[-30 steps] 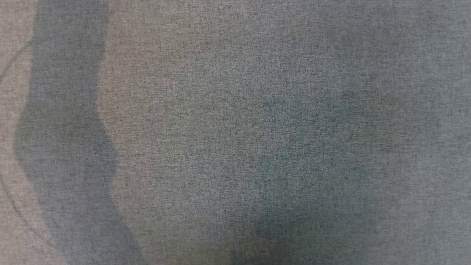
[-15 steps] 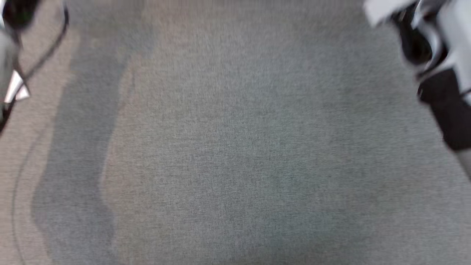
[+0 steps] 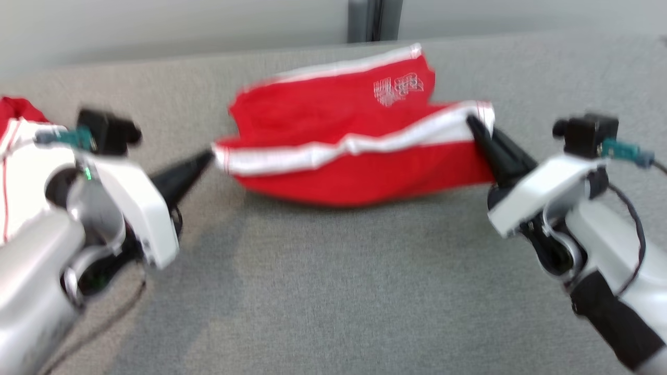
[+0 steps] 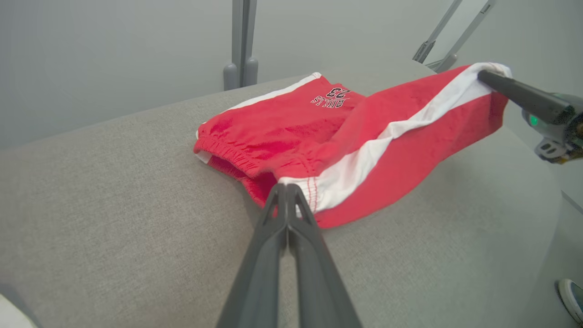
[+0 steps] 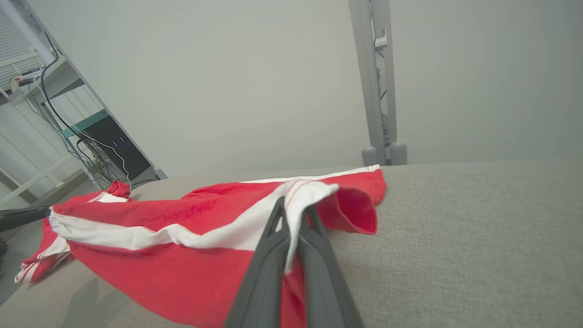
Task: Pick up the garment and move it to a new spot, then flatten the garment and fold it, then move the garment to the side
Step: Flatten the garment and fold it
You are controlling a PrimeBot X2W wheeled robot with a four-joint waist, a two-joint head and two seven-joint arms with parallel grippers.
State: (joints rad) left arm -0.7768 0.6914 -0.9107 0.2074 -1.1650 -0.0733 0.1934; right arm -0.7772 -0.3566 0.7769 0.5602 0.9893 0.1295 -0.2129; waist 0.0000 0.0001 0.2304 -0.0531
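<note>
grey woven cloth covers the counter [image 3: 333, 291], which ends in a straight far edge at 12 o'clock, against a pale wall [image 3: 156, 26]. the garment [image 3: 354, 156], red shorts with white side stripes, sits above centre toward 12 o'clock. its back part lies on the cloth close to that far edge, and its near, white-striped edge is lifted and stretched taut. the left gripper [image 3: 210, 154], at the garment's 9 o'clock, has its jaws pressed together, pinching one striped corner. the right gripper [image 3: 470, 121], at 3 o'clock, has its jaws closed on the other end of the white band. bare counter lies open from 4 to 8 o'clock in front of the garment. a second red and white cloth [image 3: 18, 117] lies at the counter's 9 o'clock side, behind the left arm. a grey post [image 3: 372, 21] stands beyond the far edge at 12 o'clock.
</note>
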